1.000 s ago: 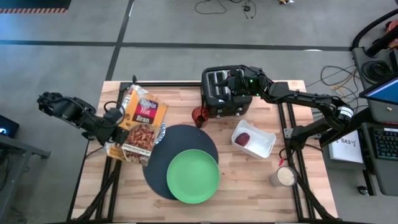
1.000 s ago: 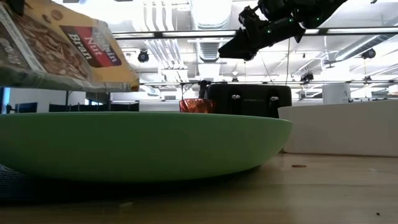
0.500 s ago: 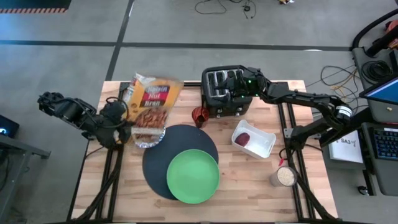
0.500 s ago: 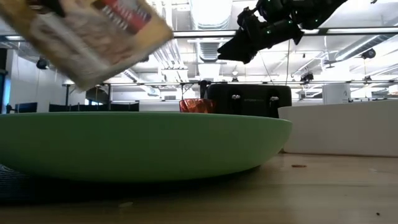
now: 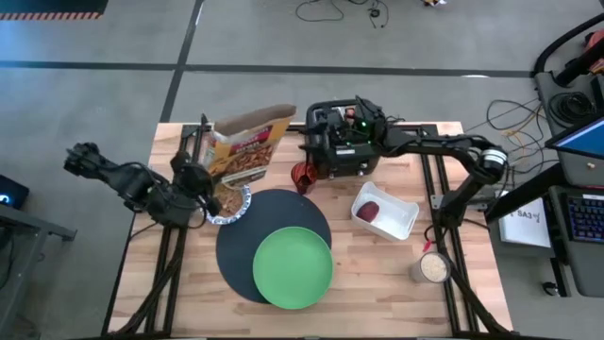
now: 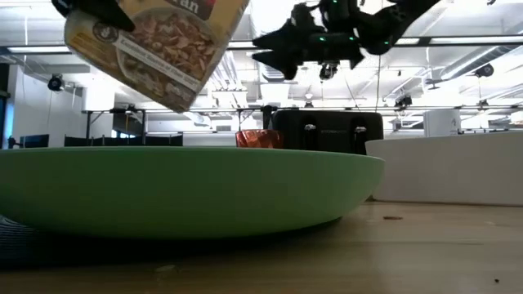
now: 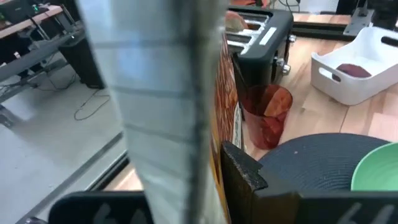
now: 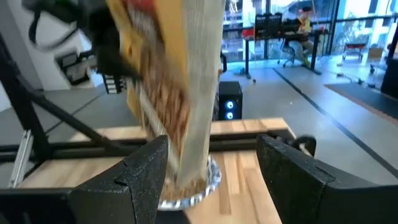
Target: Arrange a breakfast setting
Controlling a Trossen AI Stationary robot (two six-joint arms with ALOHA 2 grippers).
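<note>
My left gripper is shut on a cereal box, held tilted in the air above a small patterned bowl with cereal in it. The bowl stands at the left rim of the black mat, which carries the green plate. My right gripper is open above the toaster, level, and points at the box from the right. In the right wrist view the box shows beyond the open fingers. A dark-red lump lies in the white tray. My left gripper pinches the cereal box between its two fingers, one finger against a broad face, with the box's narrow side turned to the wrist camera. It grips the box's low, left end. The box is lifted clear and rises slanting toward the far right.
The black toaster sits at the far edge under my right arm, a red cup just left of its front. A jar of oats stands at the right edge. Bare wood lies near the front, on both sides of the mat.
My left gripper has rolled and shifted toward the far edge. The cereal box has swung from lying slanted over the mat's left rim to standing steeper above the bowl, which is now uncovered. My right gripper has moved left across the toaster toward the box, still open.
</note>
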